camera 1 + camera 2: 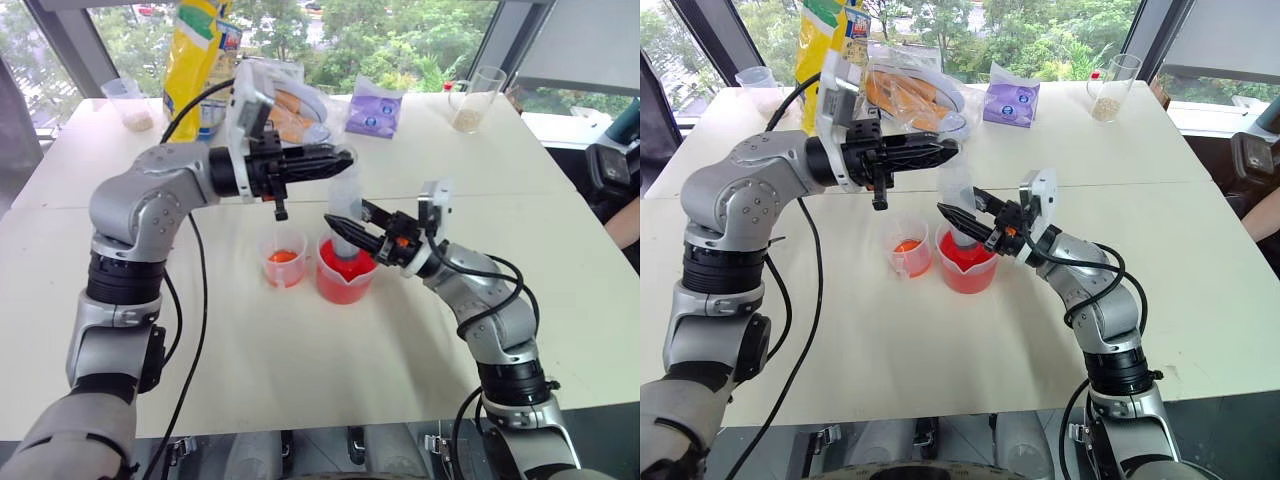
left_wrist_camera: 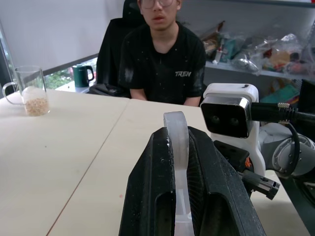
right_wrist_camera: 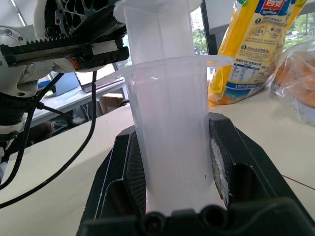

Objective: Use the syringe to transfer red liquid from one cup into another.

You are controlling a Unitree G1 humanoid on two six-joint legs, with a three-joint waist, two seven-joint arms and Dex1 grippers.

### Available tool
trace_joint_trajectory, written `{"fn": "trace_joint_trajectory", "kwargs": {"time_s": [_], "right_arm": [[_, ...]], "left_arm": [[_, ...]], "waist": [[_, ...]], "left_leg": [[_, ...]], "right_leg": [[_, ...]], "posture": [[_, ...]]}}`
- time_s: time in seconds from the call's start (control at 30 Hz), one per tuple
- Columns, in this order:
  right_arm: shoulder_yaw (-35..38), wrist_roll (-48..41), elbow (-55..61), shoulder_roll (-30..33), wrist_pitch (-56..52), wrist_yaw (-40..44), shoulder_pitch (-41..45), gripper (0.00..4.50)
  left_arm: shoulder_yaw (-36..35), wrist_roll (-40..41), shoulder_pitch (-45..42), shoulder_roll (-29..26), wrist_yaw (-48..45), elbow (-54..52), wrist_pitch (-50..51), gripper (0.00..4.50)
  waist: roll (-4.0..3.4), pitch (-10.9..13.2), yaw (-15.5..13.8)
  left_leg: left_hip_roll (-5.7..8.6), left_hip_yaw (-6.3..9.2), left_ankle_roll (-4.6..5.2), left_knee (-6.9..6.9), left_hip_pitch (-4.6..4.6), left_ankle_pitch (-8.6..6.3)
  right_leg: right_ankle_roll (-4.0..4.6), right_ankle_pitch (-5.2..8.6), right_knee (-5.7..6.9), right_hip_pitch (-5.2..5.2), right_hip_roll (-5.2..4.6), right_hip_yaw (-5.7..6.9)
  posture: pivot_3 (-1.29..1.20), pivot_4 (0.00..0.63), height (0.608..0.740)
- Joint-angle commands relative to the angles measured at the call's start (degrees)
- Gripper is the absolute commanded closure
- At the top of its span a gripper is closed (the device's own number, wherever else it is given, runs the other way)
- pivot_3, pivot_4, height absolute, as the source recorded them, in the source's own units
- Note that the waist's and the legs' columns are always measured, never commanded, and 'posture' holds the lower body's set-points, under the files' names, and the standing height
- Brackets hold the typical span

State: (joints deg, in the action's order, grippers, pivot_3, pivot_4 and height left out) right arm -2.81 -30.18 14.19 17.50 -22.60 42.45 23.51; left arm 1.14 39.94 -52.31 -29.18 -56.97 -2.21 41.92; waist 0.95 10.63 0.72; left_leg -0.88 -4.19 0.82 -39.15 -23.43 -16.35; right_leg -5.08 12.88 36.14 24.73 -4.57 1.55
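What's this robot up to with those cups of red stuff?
It is working a large clear syringe with both arms. The right gripper is clamped on the barrel, holding it upright over the wider beaker of red liquid. The left gripper pinches the plunger's top. The smaller cup, holding a little orange-red liquid, stands just beside the beaker. A person sits watching across the table.

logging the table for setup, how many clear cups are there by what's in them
cups with red liquid: 2, the spouted beaker and the smaller cup
cups with beige grains: 2, one at the far left corner, one at the far right
total: 4
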Motion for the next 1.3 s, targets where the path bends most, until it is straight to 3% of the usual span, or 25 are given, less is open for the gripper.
{"fn": "trace_joint_trajectory", "kwargs": {"time_s": [0.03, 0.07, 0.13, 0.3, 0.53, 0.87, 1.3], "right_arm": [[-0.94, -1.64, 2.61, 0.22, -1.63, 0.95, 2.09, 3.11], [-0.53, -1.96, 2.91, 0.19, -2.0, 0.71, 2.75, 3.11], [0.19, -2.54, 3.52, 0.37, -2.68, 0.35, 3.97, 3.11], [1.93, -5.05, 5.81, 1.51, -5.54, -0.53, 5.59, 3.11], [3.61, -8.56, 8.06, 2.63, -9.13, -1.52, 7.74, 3.11], [4.22, -13.77, 2.06, -0.49, -11.23, -1.1, 21.43, 3.11], [-5.04, -0.93, -18.0, -11.67, 4.95, 6.37, 21.98, 3.11]], "left_arm": [[-3.29, 0.07, -1.85, -0.39, 1.55, -1.93, -1.83, 4.41], [-3.25, 0.2, -1.52, -0.43, 1.55, -2.07, -1.44, 3.62], [-3.2, 0.59, -0.75, -0.61, 1.47, -2.4, -0.65, 2.79], [-3.14, 0.27, 1.75, -2.13, 0.72, -4.38, -0.52, 0.17], [-8.51, 4.74, 4.47, -6.57, -0.12, -6.5, 1.67, 0.07], [-19.08, 12.42, 6.55, -13.91, 2.6, -7.6, 6.89, 0.07], [-27.73, 24.78, 8.03, -16.93, 12.11, -12.01, 12.74, 0.07]], "waist": [[0.0, 0.0, 0.01], [0.0, 0.0, 0.06], [0.0, 0.0, 0.06], [0.0, 0.0, 0.01], [0.0, 0.0, 0.14], [0.0, 0.0, 0.09], [0.01, 0.0, 0.18]], "left_leg": [[0.0, 0.0, 0.0, 0.0, 0.0, 0.0], [0.0, 0.0, 0.0, 0.0, 0.0, 0.0], [-0.01, 0.01, 0.0, 0.0, 0.01, 0.0], [-0.01, 0.0, 0.0, 0.0, 0.0, 0.0], [-0.02, 0.02, 0.0, 0.0, 0.01, 0.0], [-0.04, 0.03, -0.01, 0.0, 0.01, 0.01], [-0.02, 0.04, -0.03, 0.01, 0.01, 0.01]], "right_leg": [[0.0, 0.0, 0.0, 0.0, 0.0, 0.0], [0.0, 0.0, 0.0, 0.0, 0.0, 0.0], [0.0, 0.0, 0.01, 0.0, 0.01, 0.0], [0.0, 0.0, 0.01, 0.0, -0.01, 0.0], [0.0, 0.0, 0.01, 0.0, -0.01, 0.01], [0.0, 0.0, 0.05, 0.02, 0.0, 0.02], [0.0, -0.01, 0.06, 0.01, -0.04, 0.03]], "posture": [[0.0, 0.15, 0.74], [0.0, 0.15, 0.74], [0.0, 0.15, 0.74], [0.0, 0.15, 0.74], [0.0, 0.15, 0.74], [0.0, 0.15, 0.74], [0.0, 0.15, 0.74]]}}
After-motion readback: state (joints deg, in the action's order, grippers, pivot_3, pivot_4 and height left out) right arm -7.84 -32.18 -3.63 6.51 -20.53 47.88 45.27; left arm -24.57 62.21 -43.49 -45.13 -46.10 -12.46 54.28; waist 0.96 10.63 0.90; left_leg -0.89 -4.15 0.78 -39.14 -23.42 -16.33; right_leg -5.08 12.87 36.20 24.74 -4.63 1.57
